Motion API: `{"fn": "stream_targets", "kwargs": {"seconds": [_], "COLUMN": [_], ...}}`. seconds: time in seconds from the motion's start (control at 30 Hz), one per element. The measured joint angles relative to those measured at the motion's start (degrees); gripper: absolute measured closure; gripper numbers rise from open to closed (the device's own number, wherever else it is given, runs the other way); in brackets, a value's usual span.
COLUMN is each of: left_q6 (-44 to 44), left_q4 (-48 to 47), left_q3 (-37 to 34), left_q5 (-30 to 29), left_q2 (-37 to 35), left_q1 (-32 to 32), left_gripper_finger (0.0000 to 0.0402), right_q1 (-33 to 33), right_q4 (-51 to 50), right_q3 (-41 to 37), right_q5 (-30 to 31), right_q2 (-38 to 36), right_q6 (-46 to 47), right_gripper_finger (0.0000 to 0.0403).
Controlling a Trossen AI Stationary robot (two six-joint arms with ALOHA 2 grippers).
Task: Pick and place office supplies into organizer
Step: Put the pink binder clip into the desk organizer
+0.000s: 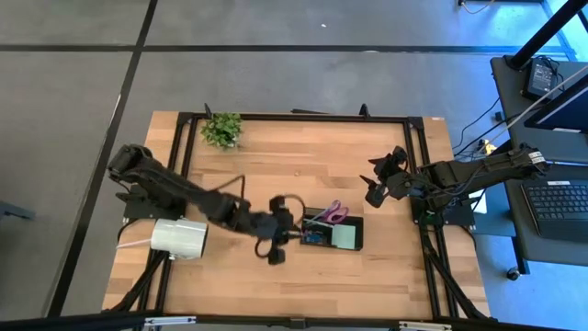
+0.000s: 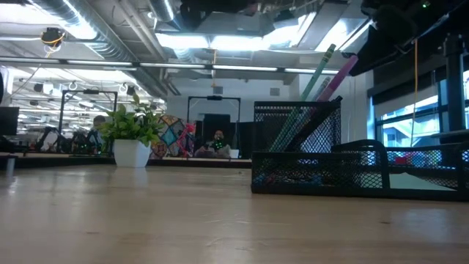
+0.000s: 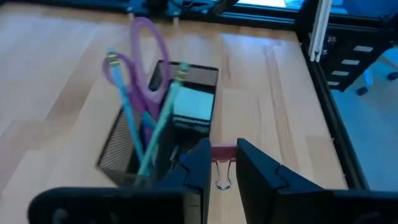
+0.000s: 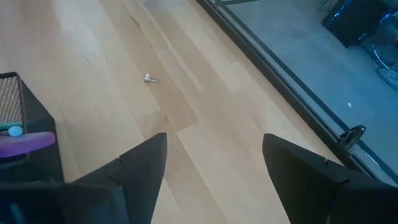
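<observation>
The organizer [image 1: 354, 246], a black mesh tray, stands on the table right of centre. It also shows in the left wrist view [image 3: 118, 146] and the low view [image 2: 366, 176]. Purple-handled scissors [image 3: 144, 59] and thin pens [image 3: 158, 124] stand upright in it, and a pale green sticky-note pad [image 3: 194, 107] lies in it. My left gripper [image 3: 222, 153] hovers just left of the organizer [image 1: 292, 232], shut on a small red binder clip [image 3: 222, 152]. My right gripper [image 1: 375, 184] hangs open above the table's right part, with nothing between its fingers [image 4: 214, 146]. My left gripper pinches the red binder clip's body [image 3: 222, 151] between its two fingertips. The fingers slant downward toward the organizer. One silver wire handle [image 3: 222, 183] hangs below the fingers, and the clip seems clear of the table.
A big white roll [image 1: 179, 237] lies at the near left beside the left arm. A small green plant [image 1: 222, 129] in a white pot [image 2: 132, 152] stands at the far left. A tiny metallic item [image 4: 149, 78] lies on bare wood beyond the right gripper.
</observation>
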Motion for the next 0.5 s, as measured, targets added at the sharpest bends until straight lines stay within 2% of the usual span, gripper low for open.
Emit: {"fn": "stream_targets", "kwargs": {"seconds": [0.2, 0.5], "left_q6": [3.08, 2.70], "left_q4": [8.40, 16.73], "left_q3": [-0.58, -0.60], "left_q5": [-7.12, -8.27], "left_q2": [6.60, 16.34], "left_q1": [-3.12, -2.09], "left_gripper_finger": [0.0347, 0.0347], "right_q1": [0.01, 0.01], "right_q4": [0.02, 0.31], "right_q3": [0.01, 0.01], "right_q5": [-0.02, -0.02], "right_q2": [0.00, 0.00], "right_q6": [2.92, 2.96], "right_gripper_finger": [0.0134, 0.0134]}}
